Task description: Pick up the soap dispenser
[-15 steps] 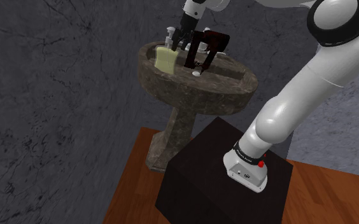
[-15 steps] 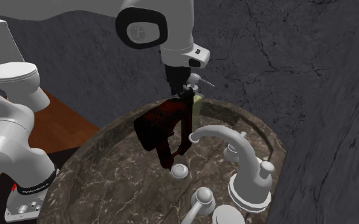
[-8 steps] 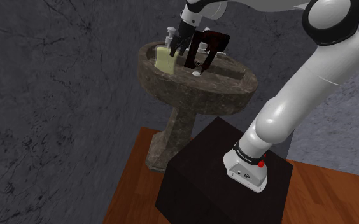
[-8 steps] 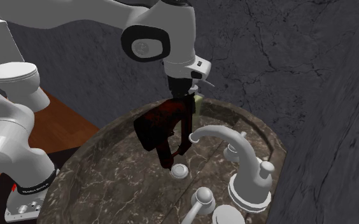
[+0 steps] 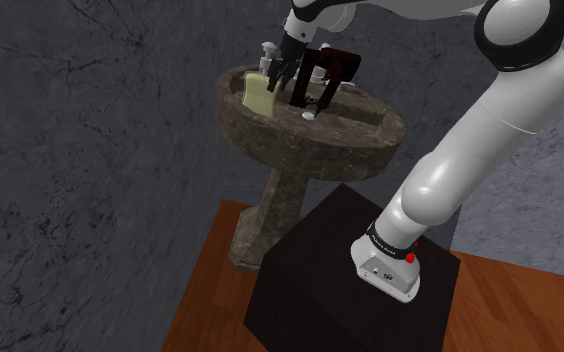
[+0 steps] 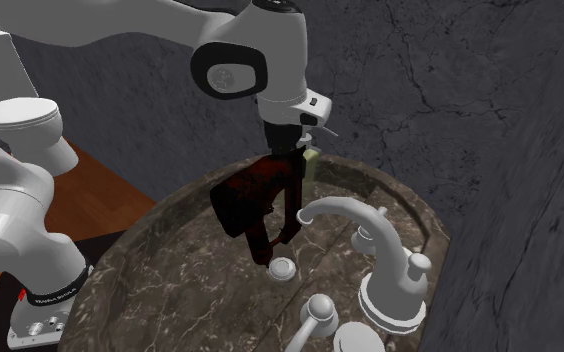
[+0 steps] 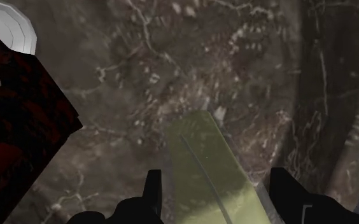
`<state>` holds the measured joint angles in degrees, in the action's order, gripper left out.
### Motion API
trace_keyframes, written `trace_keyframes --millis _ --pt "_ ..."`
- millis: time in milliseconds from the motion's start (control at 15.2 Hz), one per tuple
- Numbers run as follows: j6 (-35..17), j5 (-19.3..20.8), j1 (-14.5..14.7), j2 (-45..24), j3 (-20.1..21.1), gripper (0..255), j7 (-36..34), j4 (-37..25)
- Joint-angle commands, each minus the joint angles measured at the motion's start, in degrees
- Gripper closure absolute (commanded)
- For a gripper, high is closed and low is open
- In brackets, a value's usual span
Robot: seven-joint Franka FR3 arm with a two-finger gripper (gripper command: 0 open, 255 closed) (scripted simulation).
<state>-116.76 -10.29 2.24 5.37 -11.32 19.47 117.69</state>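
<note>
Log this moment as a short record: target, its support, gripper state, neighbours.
target: pale yellow-green soap dispenser, standing at the sink's edge
support: dark marbled pedestal sink
arm state: gripper open, a finger on each side of the soap dispenser; contact unclear
neighbour: dark red object in the basin, beside the soap dispenser
fixture: grey faucet

Pretty dim bathroom, dark grey veined walls (image 5: 90,150), reddish wood floor (image 5: 205,300), a brown marbled pedestal sink (image 5: 320,160) against the wall, and a white toilet (image 6: 25,125) on that floor.
</note>
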Motion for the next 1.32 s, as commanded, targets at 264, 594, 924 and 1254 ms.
trace_keyframes --millis 264,594,924,1254 --pt "1.48 0.18 0.01 0.26 0.03 255 -0.34 -1.15" --pt "5.2 0.58 -0.02 0.84 0.04 255 -1.08 -4.36" --pt "8.95 0.86 -0.04 1.11 0.04 255 -1.75 -7.89" --pt "11.33 0.98 -0.05 1.12 0.03 255 -2.13 -10.29"
